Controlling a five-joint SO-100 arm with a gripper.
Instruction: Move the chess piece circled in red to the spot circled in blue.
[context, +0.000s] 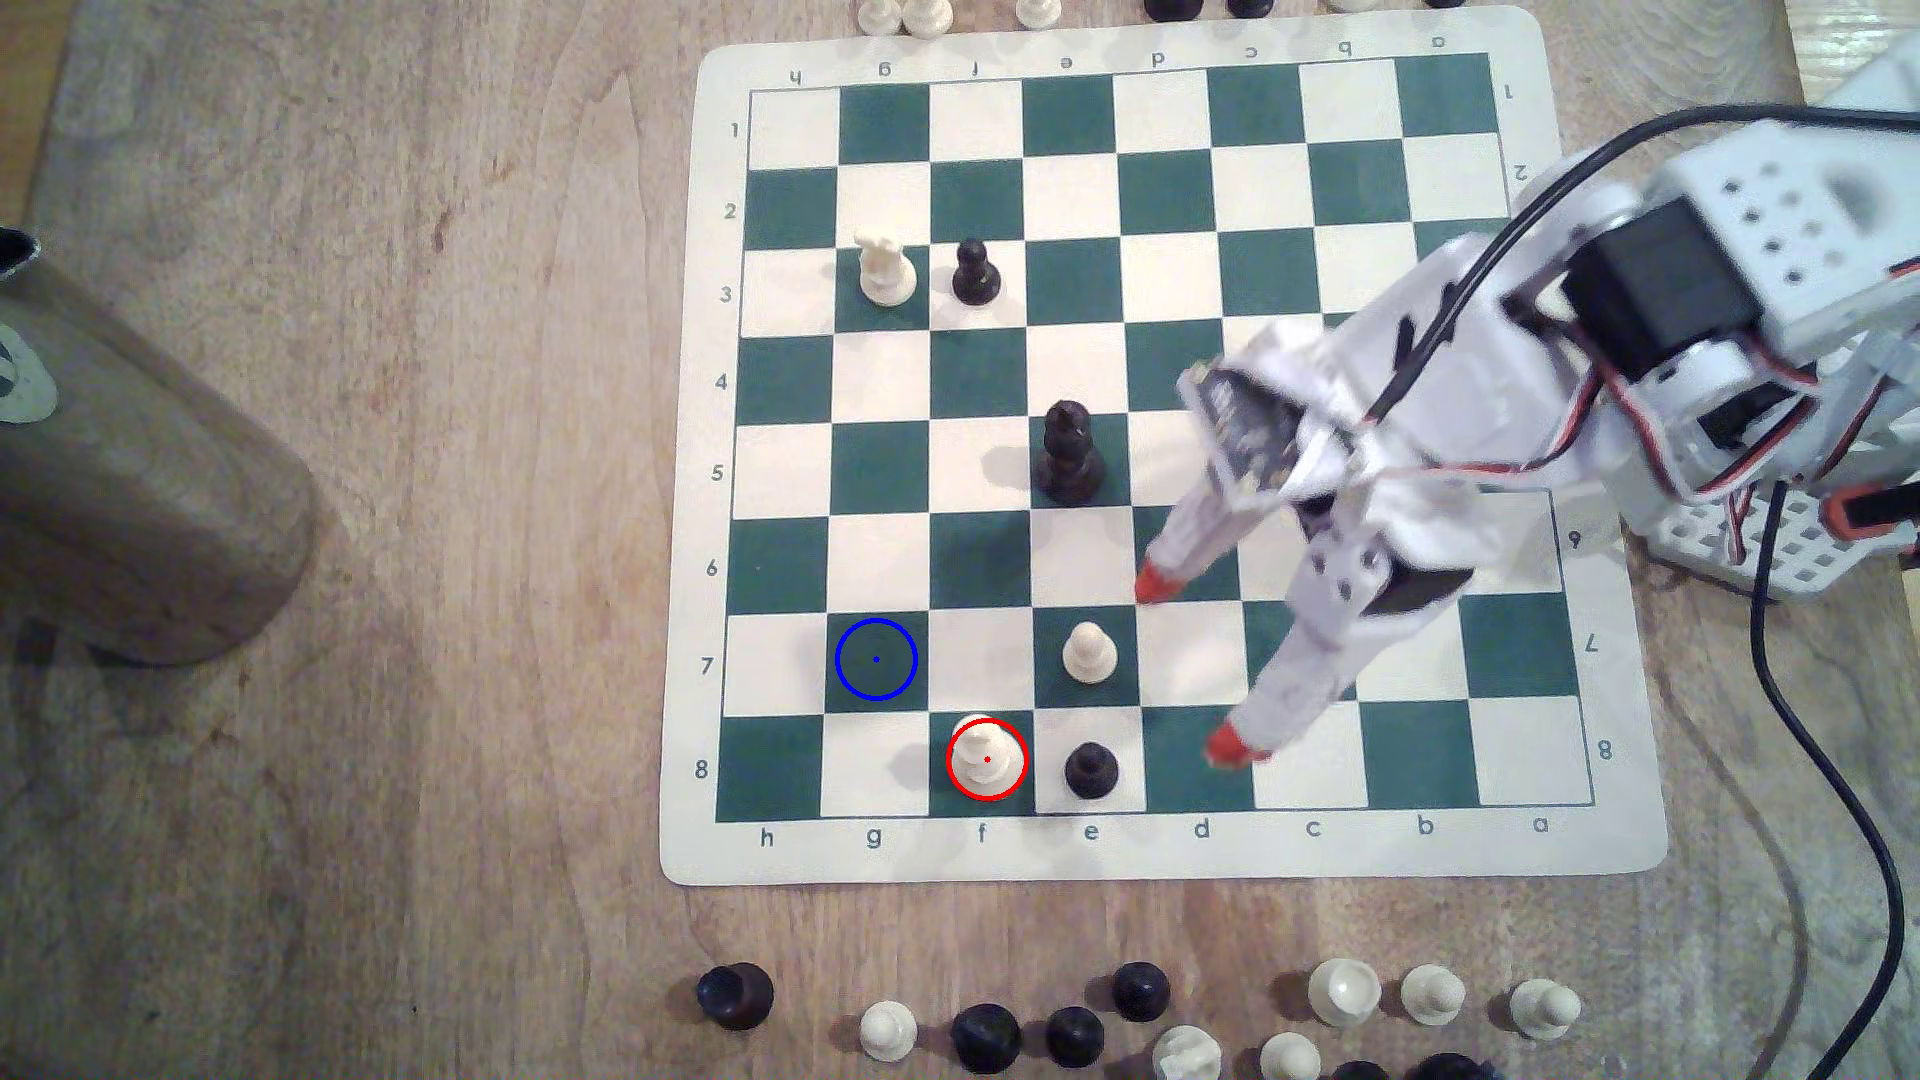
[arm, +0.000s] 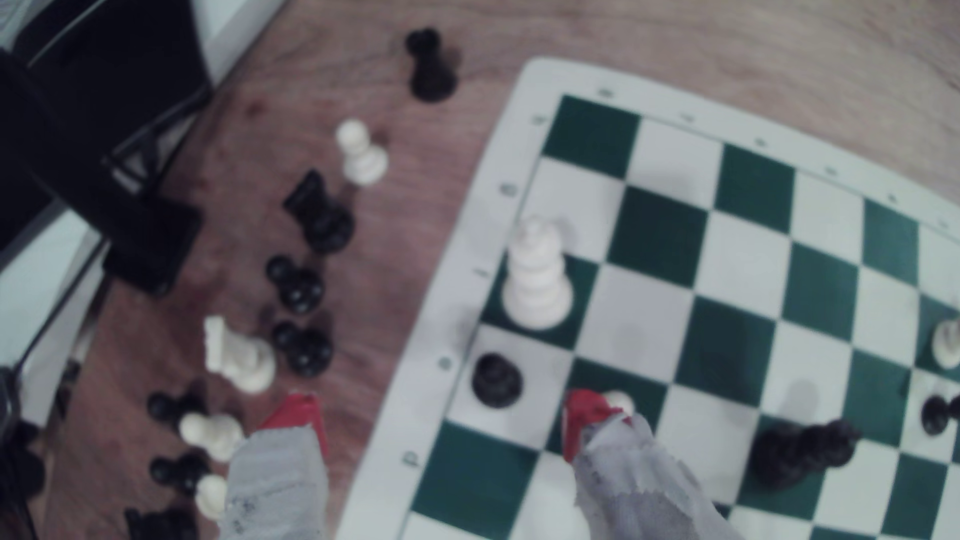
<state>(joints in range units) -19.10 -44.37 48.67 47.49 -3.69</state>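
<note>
The cream piece w/ the red ring (context: 985, 756) stands upright on the green f8 square of the chessboard (context: 1164, 846), in the board's row nearest the exterior view's bottom edge; in the wrist view it's the tall cream piece (arm: 536, 278) by the board's border. The blue-ringed green square (context: 876, 658) is g7, one square diagonally off from that piece, toward the exterior view's left and one row up, and it's bare. Gripper (context: 1195, 665) hangs over the d-file, to the exterior view's right of the ringed piece, w/ one column between; its red-tipped fingers (context: 1234, 744) are wide apart, holding nothing, one tip over d8, the other near d6. A cream pawn (context: 1089, 652) sits on e7 and a black pawn (context: 1091, 770) on e8, just beside the ringed piece, between it and the gripper. Further up the board: a black piece (context: 1068, 453) on e5, a cream piece (context: 885, 269) on g3, a black pawn (context: 975, 272) on f3. Captured pieces (context: 1132, 1023) line the wooden tabletop (context: 416, 623) below the board.
</note>
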